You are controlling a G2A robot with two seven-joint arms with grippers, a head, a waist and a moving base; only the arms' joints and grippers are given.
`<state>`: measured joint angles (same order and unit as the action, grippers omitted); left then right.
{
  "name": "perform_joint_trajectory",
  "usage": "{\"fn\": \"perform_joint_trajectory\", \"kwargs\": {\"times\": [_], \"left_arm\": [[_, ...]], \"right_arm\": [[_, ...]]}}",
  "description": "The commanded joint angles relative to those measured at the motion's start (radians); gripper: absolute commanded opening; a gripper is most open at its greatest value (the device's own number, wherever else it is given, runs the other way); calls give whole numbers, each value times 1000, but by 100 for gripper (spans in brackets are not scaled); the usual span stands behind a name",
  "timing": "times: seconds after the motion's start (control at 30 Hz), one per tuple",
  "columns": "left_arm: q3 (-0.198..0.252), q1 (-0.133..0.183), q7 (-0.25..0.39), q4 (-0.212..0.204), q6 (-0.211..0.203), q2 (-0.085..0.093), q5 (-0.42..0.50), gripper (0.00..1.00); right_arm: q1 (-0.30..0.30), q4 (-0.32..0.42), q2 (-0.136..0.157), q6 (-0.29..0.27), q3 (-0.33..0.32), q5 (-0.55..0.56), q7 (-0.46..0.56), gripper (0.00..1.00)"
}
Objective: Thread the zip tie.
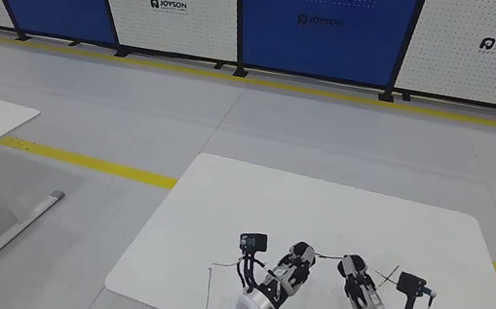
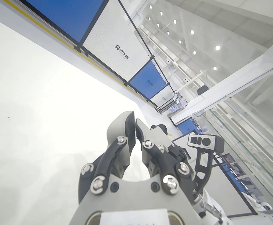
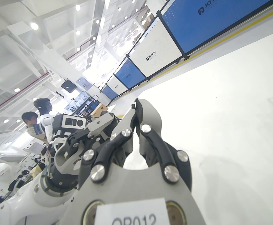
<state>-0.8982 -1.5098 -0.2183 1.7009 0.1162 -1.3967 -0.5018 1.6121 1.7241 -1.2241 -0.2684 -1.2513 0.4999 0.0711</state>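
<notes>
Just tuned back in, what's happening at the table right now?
Both arms are close together over the near part of the white table. The left gripper and right gripper are each shut, with a thin black zip tie stretched between their tips. Whether it is threaded yet can't be told.

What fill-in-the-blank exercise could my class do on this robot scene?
The table is ____. The left gripper and right gripper both have their fingers ____. A thin zip tie stretches ____ the two grippers.
Missing words: white; shut; between.
</notes>
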Motion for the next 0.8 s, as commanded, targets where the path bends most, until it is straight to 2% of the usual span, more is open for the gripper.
{"fn": "perform_joint_trajectory", "kwargs": {"times": [0.0,0.23,0.4,0.43,0.47,0.67,0.77], "left_arm": [[0,0,0,0,1,0,-1,0],[4,-4,28,9,-11,0,10,0],[2,-11,25,20,-18,1,12,0],[1,-12,21,21,-17,0,14,0],[-1,-12,15,21,-13,-1,22,0],[-4,-4,-18,17,7,-10,85,0],[-9,2,-52,21,9,-17,148,0]], "right_arm": [[2,3,0,0,-2,-1,0,0],[0,18,0,10,-2,13,15,0],[-1,26,-1,14,0,8,28,1],[-1,26,-1,15,-1,5,31,84],[-1,26,-1,16,-2,0,33,100],[6,24,0,-5,-11,-9,38,100],[12,17,2,-27,-22,-26,41,100]]}}
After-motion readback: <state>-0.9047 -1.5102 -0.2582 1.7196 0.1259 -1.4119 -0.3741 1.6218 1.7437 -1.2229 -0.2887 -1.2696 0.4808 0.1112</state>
